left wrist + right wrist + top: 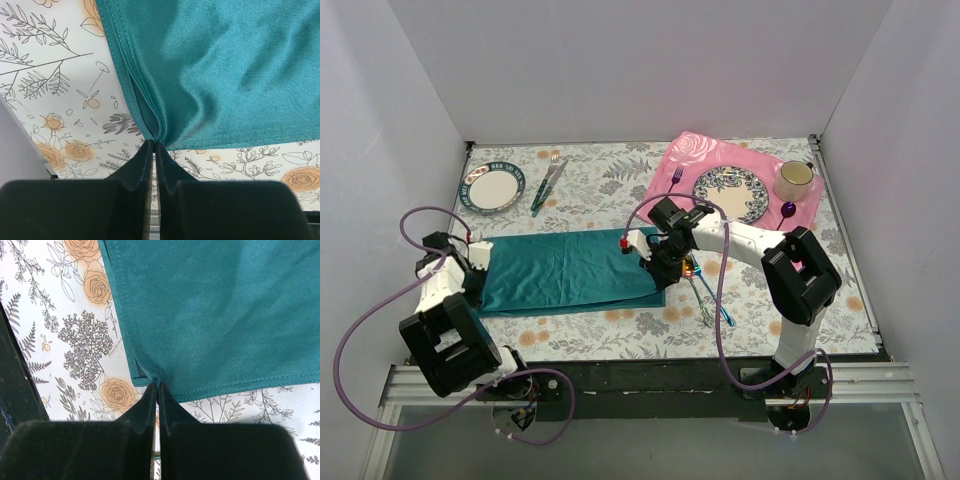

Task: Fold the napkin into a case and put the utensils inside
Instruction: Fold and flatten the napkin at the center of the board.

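Note:
The dark teal napkin (pixel 570 268) lies folded in a wide band on the floral tablecloth, between my two arms. My left gripper (pixel 480 262) is shut on the napkin's left end; in the left wrist view its tips (pixel 153 144) pinch a puckered corner of the napkin (pixel 210 65). My right gripper (pixel 658 265) is shut on the right end, tips (pixel 158 386) pinching the hemmed corner of the napkin (pixel 210 315). The two iridescent utensils (pixel 708 296) lie on the cloth just right of the napkin, partly under the right wrist.
A pink rose placemat (pixel 695 160) at the back right carries a patterned plate (pixel 732 192), a mug (pixel 794 179) and a purple fork (pixel 676 178). A second plate (pixel 493 188) and green-handled cutlery (pixel 546 186) sit at the back left.

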`<state>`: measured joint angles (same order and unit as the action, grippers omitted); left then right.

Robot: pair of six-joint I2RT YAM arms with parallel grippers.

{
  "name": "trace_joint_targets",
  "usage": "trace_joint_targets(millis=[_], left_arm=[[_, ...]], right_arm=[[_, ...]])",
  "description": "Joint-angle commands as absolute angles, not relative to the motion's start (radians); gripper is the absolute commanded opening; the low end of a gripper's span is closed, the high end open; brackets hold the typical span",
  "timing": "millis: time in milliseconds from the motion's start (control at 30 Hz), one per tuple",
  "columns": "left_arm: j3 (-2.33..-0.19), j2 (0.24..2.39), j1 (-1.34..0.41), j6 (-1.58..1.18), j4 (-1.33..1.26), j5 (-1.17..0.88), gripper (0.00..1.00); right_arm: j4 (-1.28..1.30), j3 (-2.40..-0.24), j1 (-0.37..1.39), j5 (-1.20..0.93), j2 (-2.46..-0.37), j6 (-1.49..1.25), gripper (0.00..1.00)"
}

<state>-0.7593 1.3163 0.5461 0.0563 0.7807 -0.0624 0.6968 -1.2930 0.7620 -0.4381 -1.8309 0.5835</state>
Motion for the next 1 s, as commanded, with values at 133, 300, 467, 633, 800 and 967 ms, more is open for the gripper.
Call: trace_joint_targets(millis=[133,300,467,633,800,967], left_arm=[[-0.733,1.31,0.551,0.074,0.741,-0.048,0.0],[-0.762,1.304,0.551,0.072,0.767,-0.055,0.0],[-0.807,1.278,0.552,0.075,0.807,-0.06,0.0],[-0.859,1.276,0.552,0.072,0.864,-0.077,0.0],[-0.833,1.289,0.552,0.08,0.854,-0.06,0.0],[-0.802,1.293,0.552,0.086,0.833,-0.049,0.0]], right_arm=[[0.687,-1.287,0.769,-0.462,-1.851,0.577,0.01],[0.709,-1.307,0.769,-0.463,-1.836,0.583,0.01],[0.735,-1.322,0.769,-0.477,-1.804,0.584,0.01],[0.742,-1.316,0.77,-0.491,-1.792,0.588,0.01],[0.726,-1.308,0.769,-0.488,-1.809,0.588,0.01],[0.721,-1.302,0.769,-0.491,-1.824,0.588,0.01]])
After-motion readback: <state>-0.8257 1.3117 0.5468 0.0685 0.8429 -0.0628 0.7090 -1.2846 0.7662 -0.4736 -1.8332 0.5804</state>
